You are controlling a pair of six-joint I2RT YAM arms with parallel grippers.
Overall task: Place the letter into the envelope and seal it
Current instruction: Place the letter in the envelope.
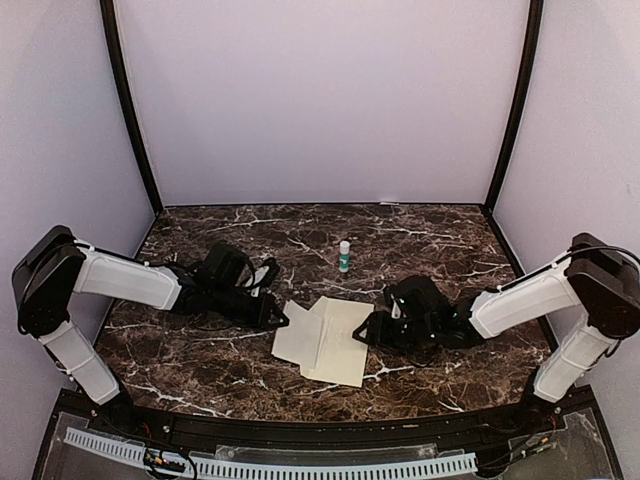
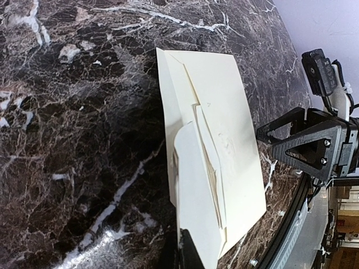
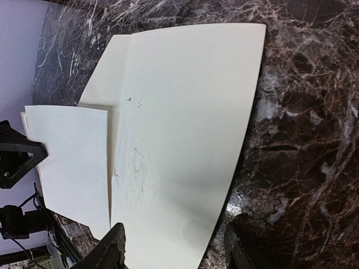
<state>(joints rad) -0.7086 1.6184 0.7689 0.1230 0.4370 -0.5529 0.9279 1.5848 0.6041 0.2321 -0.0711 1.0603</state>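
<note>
Two light, floppy papers lie at the centre of the table's (image 1: 200, 380) front edge. The left gripper (image 1: 279, 318), clamped shut, pinches the letter's (image 3: 70, 157) outer edge, probably the best hold. The right gripper (image 3: 174, 255), jaws apart, straddles the stiffer-looking envelope's (image 3: 185, 123) edge.

1. The white-and-black left arm (image 1: 125, 280) is reaching low from the near left corner toward the centre.
2. Its black two-finger left gripper (image 1: 281, 319) is pointing right, with its jaws pressing together on an edge of the thin white paper letter (image 3: 67, 162).
3. The white-and-black right arm (image 1: 520, 300) is reaching in low from the near right corner.
4. Its black two-finger right gripper (image 1: 363, 330) is pointing left, with its fingers (image 3: 115, 249) standing well apart.
</note>
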